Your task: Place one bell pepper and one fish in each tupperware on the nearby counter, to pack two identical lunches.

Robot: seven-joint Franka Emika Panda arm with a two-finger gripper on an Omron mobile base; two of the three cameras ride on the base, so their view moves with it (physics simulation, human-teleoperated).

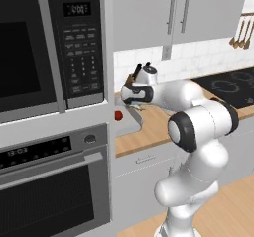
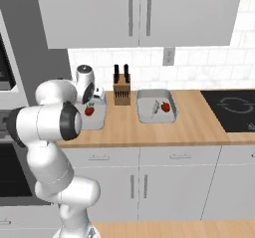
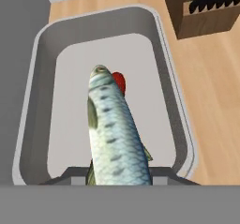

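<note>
My gripper point(image 2: 93, 100) is shut on a silvery-grey fish point(image 3: 115, 134) that hangs nose-down over the left tupperware point(image 3: 165, 73). A red bell pepper point(image 3: 120, 81) lies inside that tray, partly hidden behind the fish's head. In the right base view the same tray point(image 2: 97, 123) sits at the counter's left end with the pepper point(image 2: 89, 110) in it. The right tupperware point(image 2: 157, 118) holds another fish point(image 2: 155, 107) and a second red pepper point(image 2: 166, 106). From the left base view, my gripper point(image 1: 134, 103) hovers just above the tray point(image 1: 131, 127) and its pepper point(image 1: 118, 115).
A wooden knife block point(image 2: 121, 93) stands on the counter point(image 2: 189, 127) between the two trays, close to my hand. The black cooktop point(image 2: 231, 110) lies at the far right. A microwave point(image 1: 49, 42) and oven point(image 1: 54, 181) stack borders the left tray.
</note>
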